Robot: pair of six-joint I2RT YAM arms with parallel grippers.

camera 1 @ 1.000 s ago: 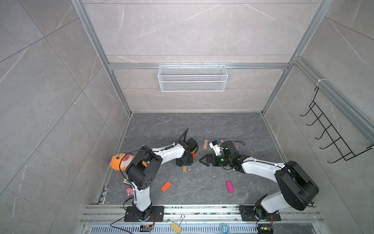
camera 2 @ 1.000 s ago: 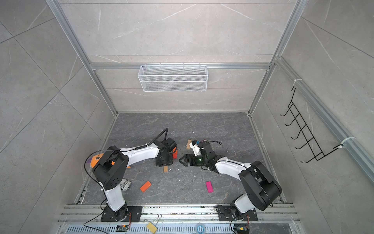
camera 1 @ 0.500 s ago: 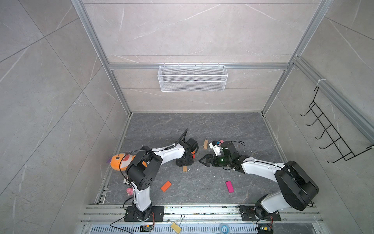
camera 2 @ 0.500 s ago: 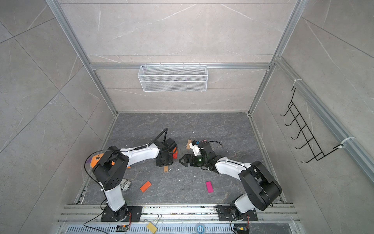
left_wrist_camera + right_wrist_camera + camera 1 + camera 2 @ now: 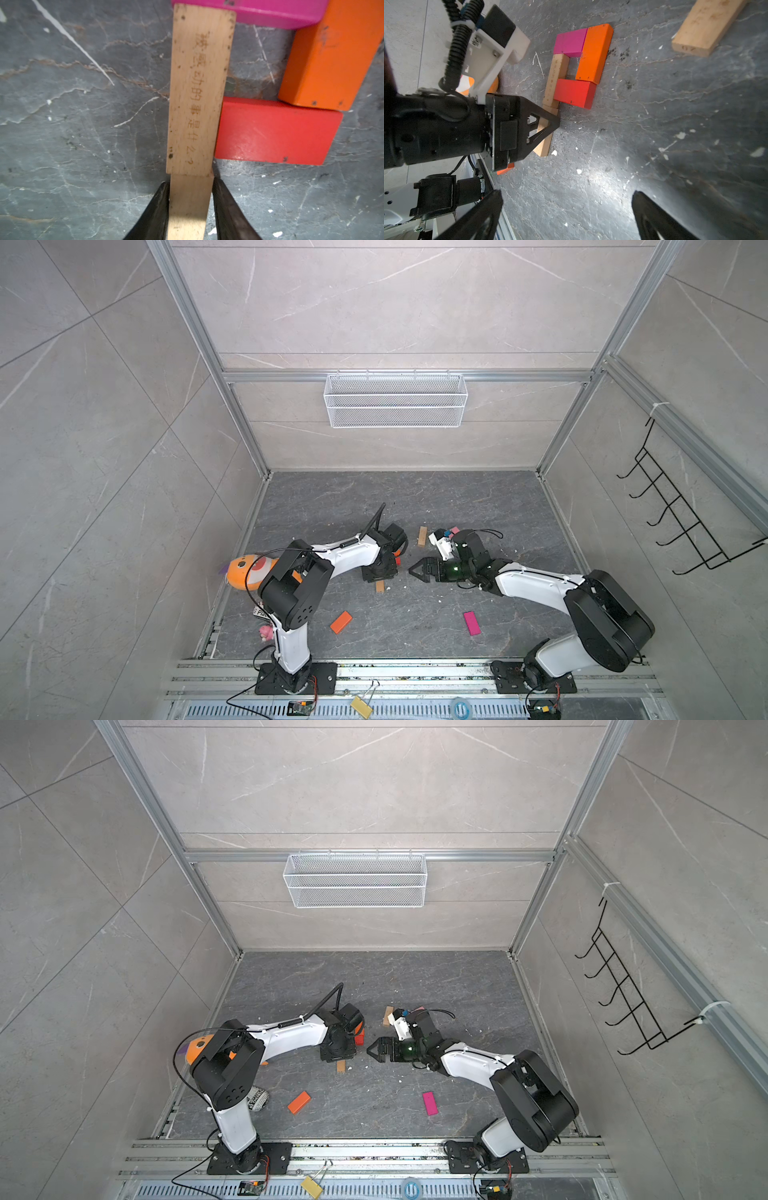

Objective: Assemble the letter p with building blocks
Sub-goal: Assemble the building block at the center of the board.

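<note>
In the left wrist view my left gripper (image 5: 189,184) is shut on a tan wooden block (image 5: 190,205) lying flat on the floor. Its end butts against a second tan block (image 5: 199,89), and the two form the stem of the letter p (image 5: 571,68). A magenta block (image 5: 259,12), an orange block (image 5: 332,56) and a red block (image 5: 274,131) close the square loop. In both top views the left arm hides most of the figure; only the held block's end (image 5: 380,586) and bits of the red and orange blocks show. My right gripper (image 5: 566,192) hovers open and empty, right of the figure (image 5: 415,569).
Loose blocks lie on the dark floor: orange (image 5: 341,622), magenta (image 5: 471,623), tan (image 5: 422,536) and light pink (image 5: 455,529). An orange plush fish (image 5: 245,572) lies by the left wall. A wire basket (image 5: 395,400) hangs on the back wall and a hook rack (image 5: 681,522) on the right.
</note>
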